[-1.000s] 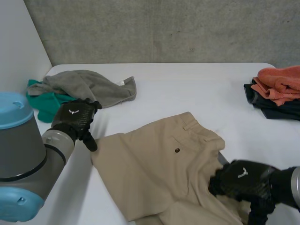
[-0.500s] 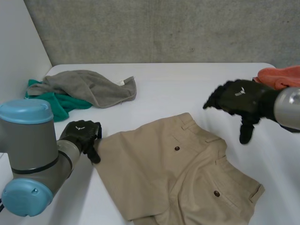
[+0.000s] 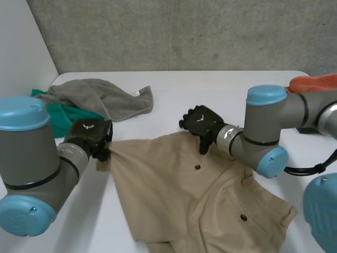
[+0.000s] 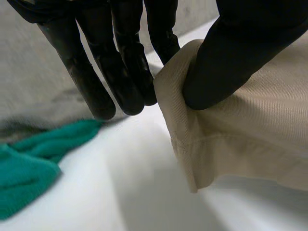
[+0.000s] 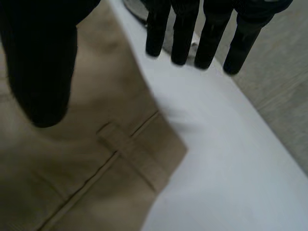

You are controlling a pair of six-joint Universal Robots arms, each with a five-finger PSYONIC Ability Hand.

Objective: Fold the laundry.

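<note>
Beige trousers lie spread on the white table, back pockets and buttons up. My left hand is at their left corner. In the left wrist view, the left hand pinches the hemmed corner of the trousers between thumb and fingers and holds it a little off the table. My right hand is over the far edge of the waistband. Seen from the right wrist, the right hand has straight fingers and its thumb apart. It hovers above the trousers' waistband corner with a belt loop, holding nothing.
A grey towel lies on a green cloth at the table's far left, just beyond my left hand. The green cloth also shows beside the left hand's fingertips. An orange cloth lies on a dark stack at the far right edge.
My left hand has closed on the trousers' left corner and lifted it slightly. My right arm swung from the near right, past the far right, down to the far waistband edge.
</note>
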